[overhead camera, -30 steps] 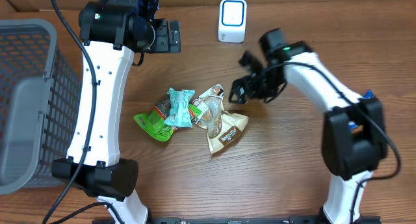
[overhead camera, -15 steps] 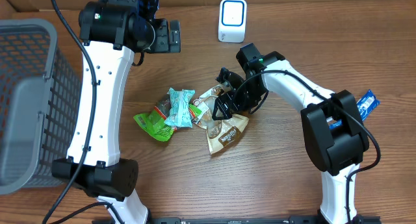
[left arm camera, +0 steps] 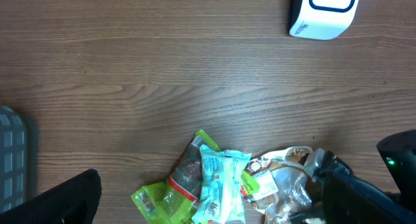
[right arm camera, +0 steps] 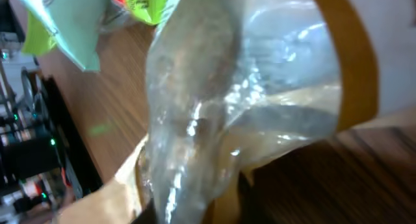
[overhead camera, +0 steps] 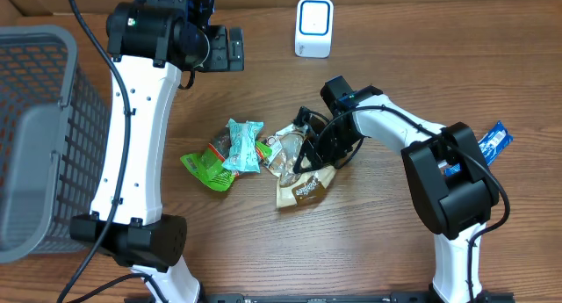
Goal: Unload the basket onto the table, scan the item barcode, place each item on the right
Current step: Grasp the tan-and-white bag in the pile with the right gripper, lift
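Near overhead frame centre, treat snack pouch (overhead camera: 303, 190), pinched in closed right gripper (overhead camera: 309, 155), as light, slippery film; hold sealed edge. Ignore left gripper (overhead camera: 230, 48), spread, empty.

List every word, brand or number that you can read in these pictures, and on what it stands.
No text can be read with certainty.
White script on the tan pouch: too small to read.
Print on the teal packet: blurred.
Print on the green packet: blurred.
The white scanner: small blue print, too small to read.
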